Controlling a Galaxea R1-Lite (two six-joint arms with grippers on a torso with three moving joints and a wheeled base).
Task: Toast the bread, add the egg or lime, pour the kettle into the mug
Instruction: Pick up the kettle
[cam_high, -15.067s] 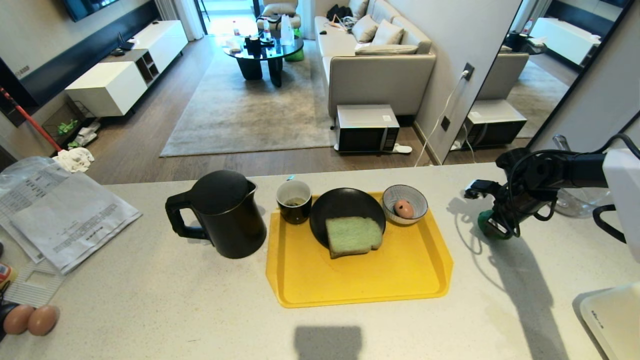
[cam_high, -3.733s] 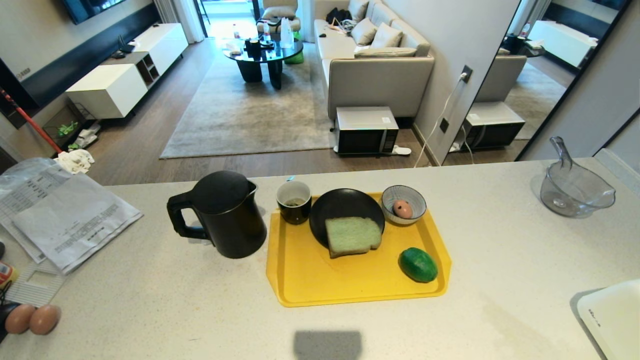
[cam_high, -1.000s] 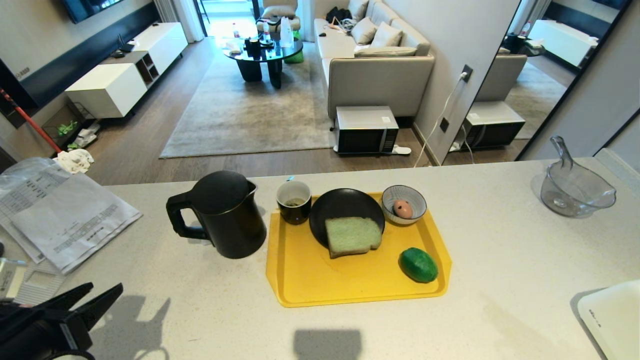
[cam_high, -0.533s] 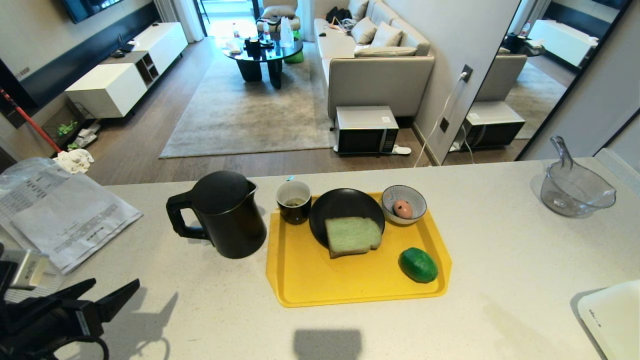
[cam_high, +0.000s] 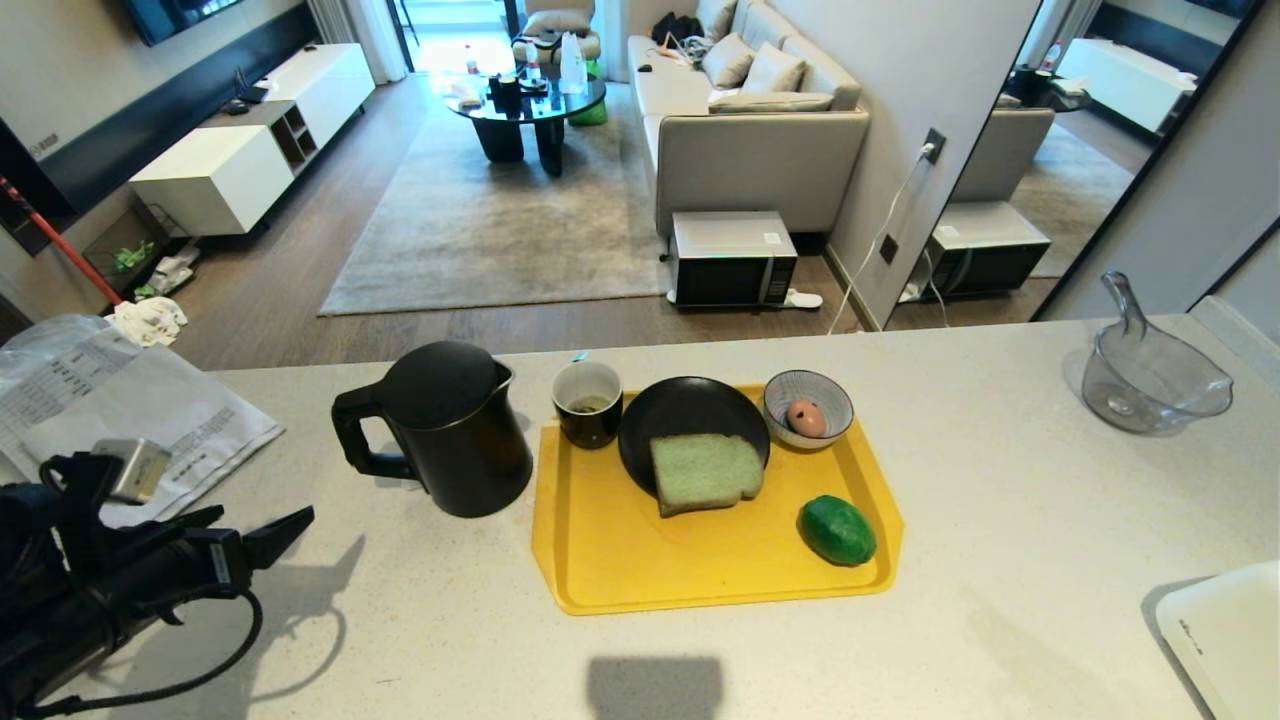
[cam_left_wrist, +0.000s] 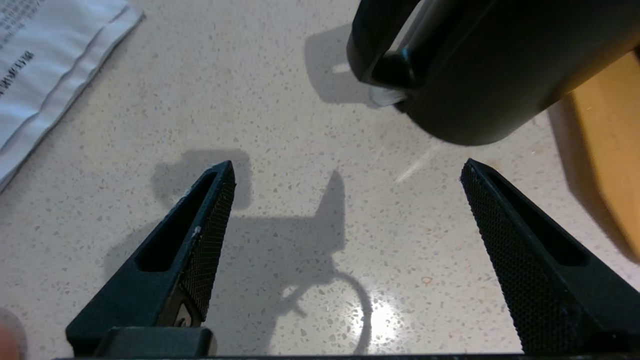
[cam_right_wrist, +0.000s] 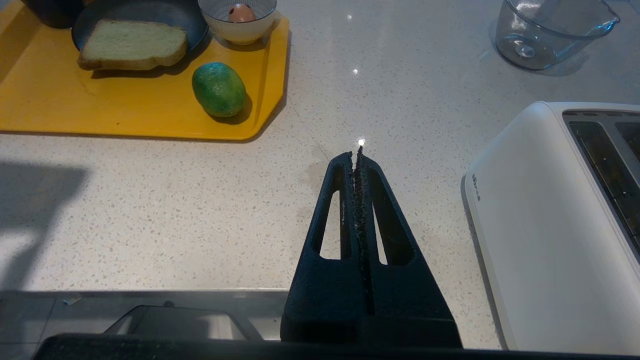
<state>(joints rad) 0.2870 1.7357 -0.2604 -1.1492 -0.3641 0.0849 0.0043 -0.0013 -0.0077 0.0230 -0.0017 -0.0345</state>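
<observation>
Left gripper: the left gripper (cam_high: 265, 535) is at the near left of the counter (cam_high: 400, 620), with its jaws spread wide and nothing between them. It points to the right, toward the kettle.
Right gripper: the right gripper (cam_right_wrist: 358, 150) is parked high at the near right, jaws pressed together and empty, beside the white toaster (cam_right_wrist: 560, 220).
Kettle: the kettle (cam_high: 445, 428) stands upright on the counter, just left of the yellow tray (cam_high: 700, 570). Its loop handle (cam_high: 352, 440) faces left, toward the open gripper, but they are apart.
Mug: the mug (cam_high: 589, 402) stands at the far left corner of the tray, just right of the kettle. The spout side of the kettle is turned to it.
Other things: the bread (cam_high: 705, 472) lies on a black plate, the lime (cam_high: 836, 530) lies on the near right of the tray, and an egg sits in the patterned bowl (cam_high: 809, 407).
Step in hand: I judge it is the reach for the kettle handle, before the pour.
How to do it well: bring one finger through the loop and the other outside, at the upright part of the handle, and close only when the handle is deep between the pads.
Care: the kettle is tall and probably heavy, so a grip near the fingertips may let it swing. Lift it straight up, then tilt slowly over the mug, which is small and close to the plate.
</observation>
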